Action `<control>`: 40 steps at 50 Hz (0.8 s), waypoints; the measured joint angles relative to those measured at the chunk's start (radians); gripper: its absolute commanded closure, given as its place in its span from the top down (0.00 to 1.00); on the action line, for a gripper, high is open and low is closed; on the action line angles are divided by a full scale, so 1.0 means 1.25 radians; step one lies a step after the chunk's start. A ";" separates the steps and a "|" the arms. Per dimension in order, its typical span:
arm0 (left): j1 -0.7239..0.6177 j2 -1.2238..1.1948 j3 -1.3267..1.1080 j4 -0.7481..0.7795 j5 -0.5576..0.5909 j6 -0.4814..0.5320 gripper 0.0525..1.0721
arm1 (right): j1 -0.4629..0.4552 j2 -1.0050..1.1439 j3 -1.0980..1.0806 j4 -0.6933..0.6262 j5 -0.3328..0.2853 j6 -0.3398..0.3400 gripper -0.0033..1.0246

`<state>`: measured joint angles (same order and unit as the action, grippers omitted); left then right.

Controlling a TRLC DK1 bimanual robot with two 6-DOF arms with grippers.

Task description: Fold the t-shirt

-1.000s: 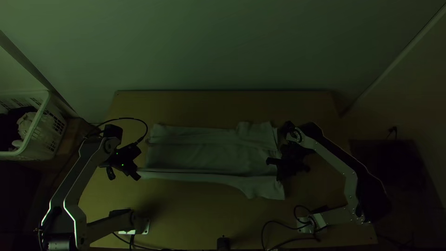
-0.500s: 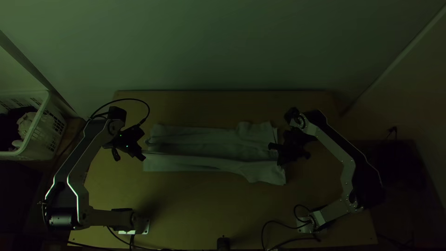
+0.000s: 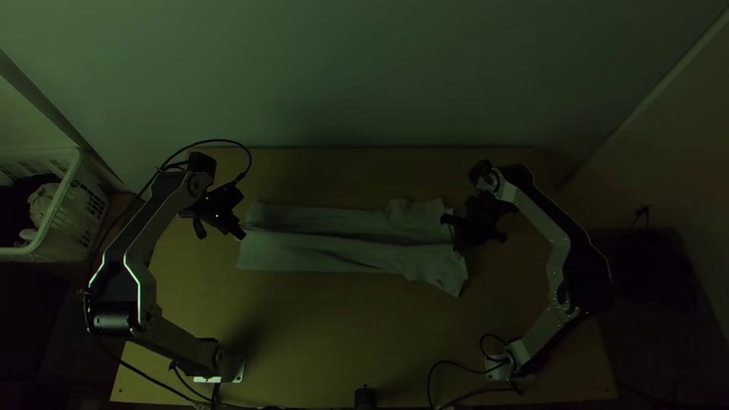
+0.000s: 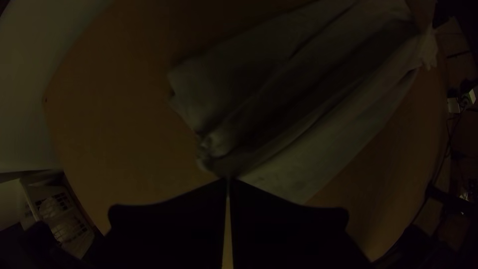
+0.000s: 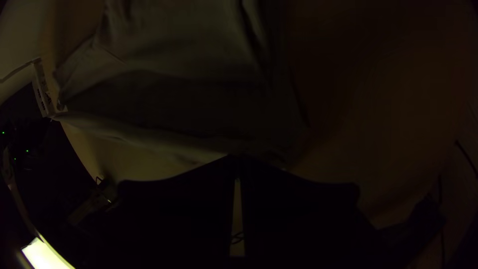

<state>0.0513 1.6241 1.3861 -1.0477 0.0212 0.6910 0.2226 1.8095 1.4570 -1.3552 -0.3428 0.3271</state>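
In the top view the grey t-shirt [image 3: 334,247] lies as a long strip across the table, its near side folded over toward the back. My left gripper [image 3: 241,231] is at the strip's left end, and my right gripper [image 3: 449,232] is over its right end. The left wrist view has my left gripper [image 4: 228,182] with its fingertips together on the edge of the t-shirt [image 4: 298,144]. In the right wrist view my right gripper [image 5: 237,160] is likewise shut on the edge of the t-shirt [image 5: 174,99].
A white basket [image 3: 57,220] with clothes in it stands left of the table. Bare wood [image 3: 334,326] lies in front of the t-shirt, with more behind it. Cables [image 3: 456,387] run along the near edge beside the right arm's base.
Both grippers have moved toward the back of the table, the left one also slightly rightward. The t-shirt's near edge has come along with them, narrowing the strip and covering its darker middle.
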 measured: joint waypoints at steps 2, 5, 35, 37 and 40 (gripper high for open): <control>0.000 0.013 0.016 0.000 0.002 0.000 0.03 | -0.007 0.012 0.011 0.004 0.002 0.000 0.03; 0.000 0.031 0.037 0.000 0.002 -0.002 0.03 | -0.016 0.030 0.031 0.006 0.003 0.000 0.03; -0.005 0.169 0.169 0.000 0.004 -0.006 0.08 | -0.043 0.237 0.282 0.009 0.005 0.000 0.03; -0.005 0.175 0.175 0.001 0.004 -0.009 0.21 | -0.044 0.250 0.293 0.009 0.005 0.000 0.03; -0.005 0.186 0.181 0.003 0.004 -0.015 0.48 | -0.048 0.269 0.309 0.012 0.005 0.000 0.03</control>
<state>0.0448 1.8561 1.6119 -1.0439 0.0261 0.6720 0.1623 2.1460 1.8435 -1.3407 -0.3367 0.3271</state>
